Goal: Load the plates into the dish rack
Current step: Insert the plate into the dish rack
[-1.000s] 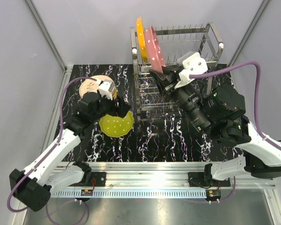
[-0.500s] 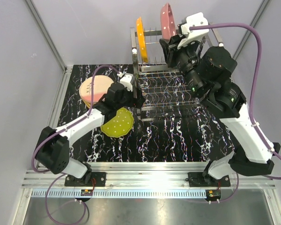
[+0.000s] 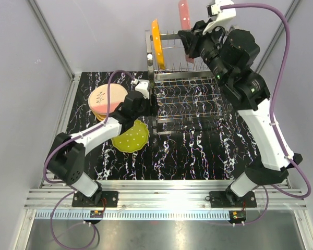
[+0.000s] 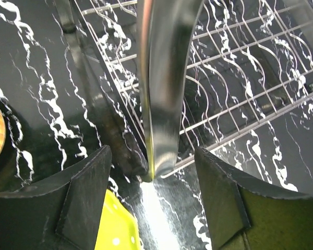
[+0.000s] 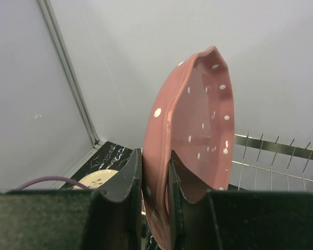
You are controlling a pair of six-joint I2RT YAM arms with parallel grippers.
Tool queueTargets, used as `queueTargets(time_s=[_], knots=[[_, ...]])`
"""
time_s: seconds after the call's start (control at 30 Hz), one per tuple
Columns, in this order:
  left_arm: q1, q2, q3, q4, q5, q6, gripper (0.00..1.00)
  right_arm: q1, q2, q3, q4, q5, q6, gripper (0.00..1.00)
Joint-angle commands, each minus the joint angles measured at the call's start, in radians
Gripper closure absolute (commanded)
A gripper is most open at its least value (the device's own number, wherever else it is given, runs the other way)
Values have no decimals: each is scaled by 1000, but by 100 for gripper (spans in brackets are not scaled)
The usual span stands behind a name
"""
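Plate first: the glossy pink dotted plate (image 5: 193, 135), wavy-rimmed, has moved level toward the back over the wire dish rack (image 3: 188, 96) and now hangs on edge well above it, pinched in my right gripper (image 5: 155, 177). My left gripper (image 4: 151, 166) has swung from the lime-green plate (image 3: 129, 136) to the rack's shiny tubular corner post (image 4: 164, 78), fingers spread astride it. I judge a slotting is coming.

The left arm reaches low from its base at seven o'clock toward one o'clock, elbow bent, and the left gripper (image 4: 154, 174) stands with its jaws apart. The right arm rises tall from five o'clock, leaning toward eleven o'clock, wrist high; the right gripper (image 5: 155, 179) pinches the pink plate (image 5: 193, 120).
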Motion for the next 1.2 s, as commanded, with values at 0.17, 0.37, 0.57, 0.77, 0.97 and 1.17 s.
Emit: queueTargets(time_s=[0.17, 0.37, 0.57, 0.77, 0.97, 1.17], knots=[[32, 55, 129, 12, -32, 51, 34, -165, 41, 43, 258, -237, 209, 100], [72, 82, 155, -8, -9, 76, 34, -204, 118, 104, 286, -286, 253, 100], [103, 86, 149, 7, 22, 79, 34, -221, 199, 169, 310, -304, 281, 100], [126, 107, 167, -4, 54, 79, 34, -227, 253, 215, 335, -297, 295, 100], [132, 127, 221, -39, 63, 91, 34, -227, 278, 221, 381, -267, 289, 100], [138, 121, 230, -59, 118, 87, 32, -227, 301, 209, 425, -244, 293, 100]])
